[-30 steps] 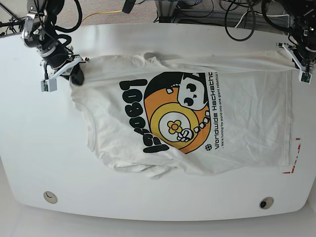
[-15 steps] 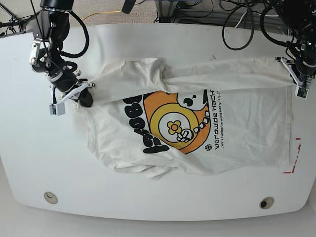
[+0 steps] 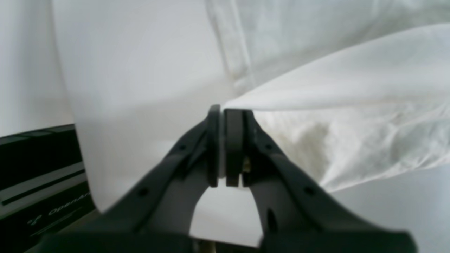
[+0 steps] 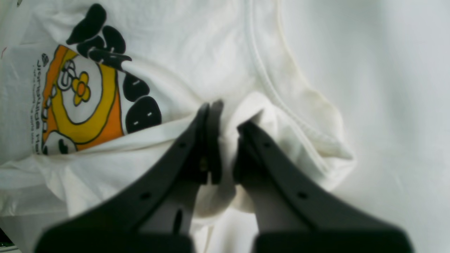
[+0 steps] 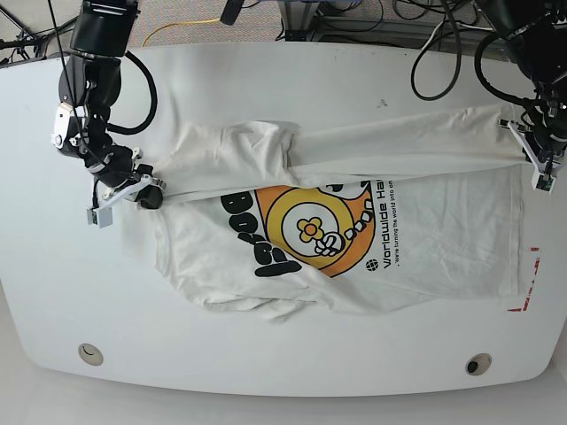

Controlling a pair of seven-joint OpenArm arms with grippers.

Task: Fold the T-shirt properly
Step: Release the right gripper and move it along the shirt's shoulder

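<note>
Folding long edge of T-shirt (image 5: 425,239) over print, shirt lay spread on white surface (image 5: 266,71). Left claw (image 3: 225,116) was clamped on hem corner, right claw (image 4: 225,119) clamped on bunched cloth near collar. Advice: move 2 claws together at same pace, keep lifted band taut, lay it straight across print, release only when flat.

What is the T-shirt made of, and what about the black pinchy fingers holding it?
The T-shirt looks like soft, matte white knit cloth, probably cotton: it wrinkles, drapes and shows stitched hems. The fingers of the right end effector look like hard, matte black plastic, smooth with small holes.
</note>
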